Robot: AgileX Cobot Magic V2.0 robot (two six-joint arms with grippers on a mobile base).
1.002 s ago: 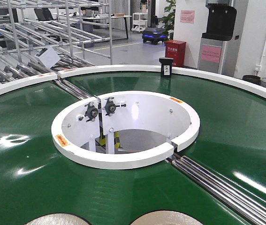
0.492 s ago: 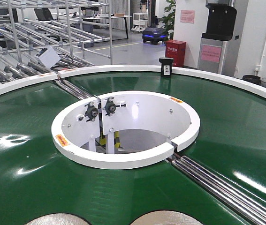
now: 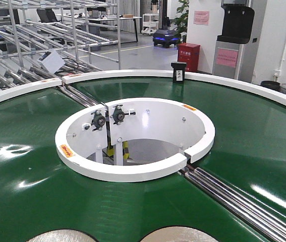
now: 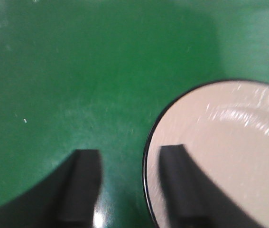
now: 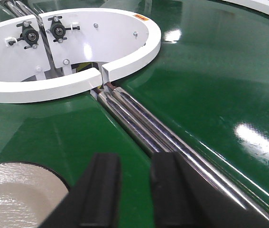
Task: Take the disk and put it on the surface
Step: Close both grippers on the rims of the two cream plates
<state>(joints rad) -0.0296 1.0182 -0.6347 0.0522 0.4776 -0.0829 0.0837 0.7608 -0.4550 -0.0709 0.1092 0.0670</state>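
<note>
Grab step, by my reading: the left claw [image 4: 127,159], spread apart, straddles the rim of a beige disk [image 4: 229,152] lying on the green belt [image 4: 77,71]. The right claw [image 5: 135,164], narrowly apart, holds nothing. Next: lower and pinch the rim.

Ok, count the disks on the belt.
2. Both lie on the green belt at the front view's bottom edge, cut off by the frame: the left disk and the right disk. Others may sit out of view.
</note>
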